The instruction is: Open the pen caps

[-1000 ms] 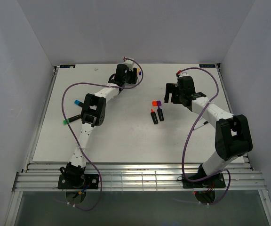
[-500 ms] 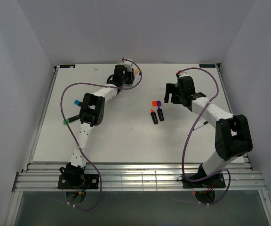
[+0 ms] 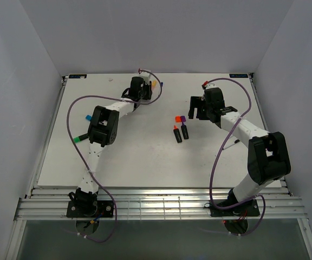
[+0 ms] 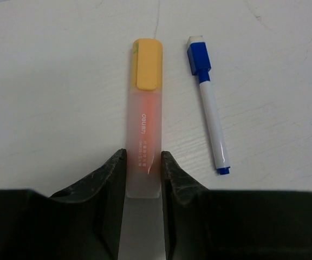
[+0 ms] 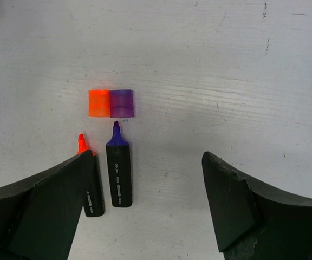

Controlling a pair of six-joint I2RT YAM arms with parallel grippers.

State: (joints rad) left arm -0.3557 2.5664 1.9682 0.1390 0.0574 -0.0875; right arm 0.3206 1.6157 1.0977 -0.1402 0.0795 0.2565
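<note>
left gripper [image 4: 143,157] clamps the highlighter barrel [image 4: 143,130] at bottom centre; the empty, wide-open right gripper [image 5: 148,160] should pull the yellow cap [image 4: 148,64] straight off.

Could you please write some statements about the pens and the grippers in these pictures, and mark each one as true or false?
1. The left gripper is closed on the barrel of the highlighter. True.
2. The highlighter's yellow cap is already off. False: it sits on the highlighter.
3. The orange cap and the purple cap lie side by side, touching. True.
4. The right gripper holds the purple marker. False: it is open and empty, and the marker lies on the table.
</note>
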